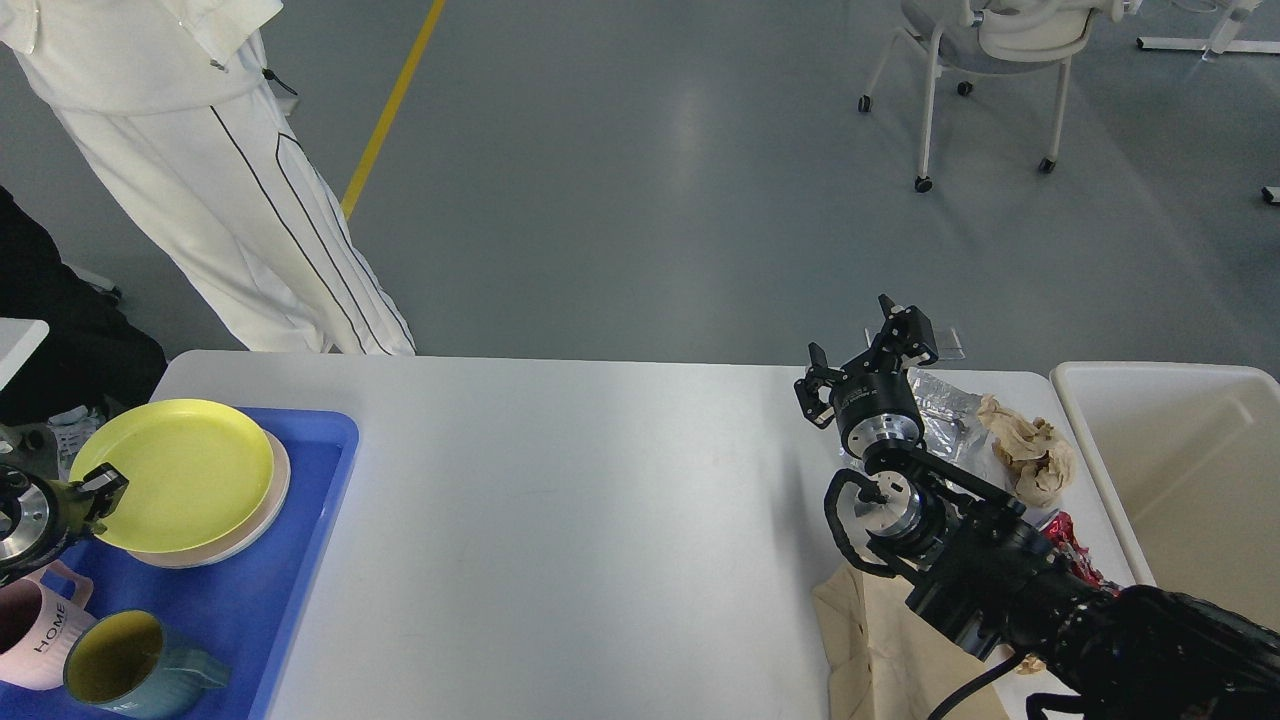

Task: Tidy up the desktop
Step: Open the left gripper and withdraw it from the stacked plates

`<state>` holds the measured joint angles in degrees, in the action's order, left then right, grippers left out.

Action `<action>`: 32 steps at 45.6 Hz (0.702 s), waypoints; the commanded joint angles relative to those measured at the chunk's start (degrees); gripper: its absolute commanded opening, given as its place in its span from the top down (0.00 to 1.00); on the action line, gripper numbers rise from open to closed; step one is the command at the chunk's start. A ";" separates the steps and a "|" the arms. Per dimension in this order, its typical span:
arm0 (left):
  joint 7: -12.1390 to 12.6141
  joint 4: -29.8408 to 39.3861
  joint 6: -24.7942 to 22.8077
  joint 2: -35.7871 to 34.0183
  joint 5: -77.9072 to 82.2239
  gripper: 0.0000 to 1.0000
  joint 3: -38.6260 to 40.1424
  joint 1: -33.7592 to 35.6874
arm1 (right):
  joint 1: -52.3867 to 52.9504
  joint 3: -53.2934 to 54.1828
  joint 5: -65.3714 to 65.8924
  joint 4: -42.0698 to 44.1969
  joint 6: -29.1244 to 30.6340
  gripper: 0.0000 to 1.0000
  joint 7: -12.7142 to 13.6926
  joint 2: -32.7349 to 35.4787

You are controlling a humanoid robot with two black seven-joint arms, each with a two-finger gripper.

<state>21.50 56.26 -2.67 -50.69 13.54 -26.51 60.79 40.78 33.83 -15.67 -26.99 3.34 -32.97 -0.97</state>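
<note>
The white-grey desktop (600, 500) fills the lower view. At its left stands a blue tray (300, 540). A yellow plate (180, 470) is held just above a pale pink plate (272, 492) in that tray. My left gripper (98, 490) is at the yellow plate's left rim and shut on it. My right gripper (862, 352) is open and empty above the table's far right, beside a silver foil wrapper (945, 410). A crumpled brown paper (1030, 450), a red wrapper (1072, 535) and a beige cloth (880, 640) lie by my right arm.
A pink HOME mug (30, 630) and a teal mug (125, 665) stand at the tray's front. A cream-white bin (1180, 470) stands right of the table. A person in white (230, 170) stands behind the left corner. A wheeled chair (985, 60) is far back.
</note>
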 commanded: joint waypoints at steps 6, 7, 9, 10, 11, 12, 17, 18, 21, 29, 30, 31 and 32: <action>-0.85 -2.12 1.61 1.21 -0.01 1.00 0.06 -1.02 | 0.00 0.01 0.03 0.01 0.00 0.00 0.01 0.00; -0.94 -2.20 1.96 1.47 -0.01 1.00 0.06 -1.29 | 0.00 0.01 0.03 0.01 0.00 0.00 0.01 0.00; -1.02 -2.38 2.93 2.08 -0.01 1.00 0.06 -1.73 | 0.00 0.01 0.03 0.01 0.00 0.00 0.01 0.00; -1.11 -2.47 3.28 2.35 -0.01 0.99 0.06 -2.08 | 0.00 -0.08 -0.06 0.01 0.00 0.00 0.01 0.00; -1.11 -2.47 3.72 2.53 -0.01 0.97 0.06 -2.34 | 0.00 0.01 -0.06 0.01 0.00 0.00 0.01 0.00; -1.20 -2.47 4.07 2.70 -0.01 0.95 0.06 -2.60 | 0.00 0.01 0.03 0.01 0.00 0.00 0.01 0.00; -1.20 -2.47 4.51 3.40 -0.01 0.84 0.14 -2.87 | 0.00 0.01 0.03 0.01 0.00 0.00 0.01 0.00; -1.20 -2.47 4.51 3.49 -0.01 0.80 0.14 -2.87 | 0.00 0.01 0.03 0.01 0.00 0.00 0.01 0.00; -1.20 -2.38 4.51 3.49 -0.09 0.65 0.23 -2.78 | 0.00 0.01 -0.06 0.01 0.00 0.00 0.01 0.00; -1.20 -2.38 4.69 2.97 -2.37 0.43 1.81 -1.90 | 0.00 0.01 -0.06 0.09 0.00 0.00 0.01 0.00; -1.20 -2.38 4.69 2.71 -3.25 0.38 2.60 -1.90 | 0.00 0.01 0.03 0.01 0.00 0.00 0.01 0.00; -1.11 -2.38 4.69 2.53 -3.95 0.34 3.13 -1.90 | 0.00 -0.08 0.03 0.01 0.00 0.00 0.01 0.00; -1.11 -2.38 4.69 2.35 -4.74 0.30 3.57 -1.90 | 0.00 0.01 -0.06 0.01 0.00 0.00 0.01 0.00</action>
<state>20.30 53.87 1.99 -47.56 11.84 -25.22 58.72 40.78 33.82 -15.66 -26.98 3.34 -32.95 -0.97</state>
